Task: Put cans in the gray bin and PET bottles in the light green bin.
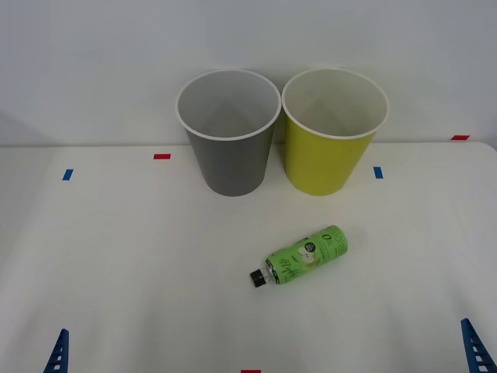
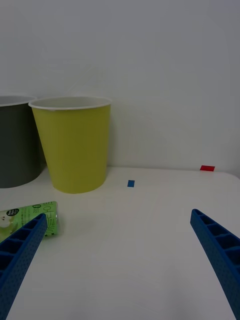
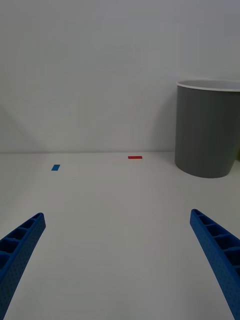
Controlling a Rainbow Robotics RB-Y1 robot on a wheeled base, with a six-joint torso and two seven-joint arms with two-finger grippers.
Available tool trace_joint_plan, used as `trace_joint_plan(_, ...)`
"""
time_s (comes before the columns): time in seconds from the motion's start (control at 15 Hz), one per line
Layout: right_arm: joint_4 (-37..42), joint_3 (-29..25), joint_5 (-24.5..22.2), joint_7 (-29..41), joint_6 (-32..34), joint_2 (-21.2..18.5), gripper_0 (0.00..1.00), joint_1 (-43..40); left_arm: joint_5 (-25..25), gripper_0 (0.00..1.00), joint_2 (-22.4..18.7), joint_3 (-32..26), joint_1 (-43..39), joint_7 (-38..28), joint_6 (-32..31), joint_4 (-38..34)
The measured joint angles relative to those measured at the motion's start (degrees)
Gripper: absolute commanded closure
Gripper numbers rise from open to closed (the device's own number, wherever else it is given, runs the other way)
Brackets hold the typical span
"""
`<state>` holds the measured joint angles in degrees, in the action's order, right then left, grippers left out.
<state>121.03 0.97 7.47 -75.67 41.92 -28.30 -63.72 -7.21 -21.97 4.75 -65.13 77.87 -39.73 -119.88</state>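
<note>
The gray bin [image 1: 233,167] and the light green bin [image 1: 322,163] stand upright side by side at the back of the white table, the green one on the right. One PET bottle [image 1: 307,255] with a green label and a black cap lies on its side in front of the green bin, cap pointing to the near left. Cans are out of view. My right gripper [image 2: 119,220] is open and high over the table, with the bottle [image 2: 27,217] beside one finger and the green bin [image 2: 75,150] beyond. My left gripper [image 3: 117,220] is open at the near left, far from the gray bin [image 3: 207,132].
Small red tape marks [image 1: 161,156] and blue tape marks [image 1: 378,172] dot the table top. A white wall rises right behind the bins. Blue fingertips [image 1: 58,353] poke in at both near corners of the front view.
</note>
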Motion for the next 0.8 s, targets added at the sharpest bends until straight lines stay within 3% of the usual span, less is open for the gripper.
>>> trace_joint_plan(0.8, 0.0, 0.0, 0.0, 0.0, 0.0, 0.0, 0.0, 0.0, 0.0, 0.0, 0.0, 0.0, 0.0, 0.0, 0.0, 0.0)
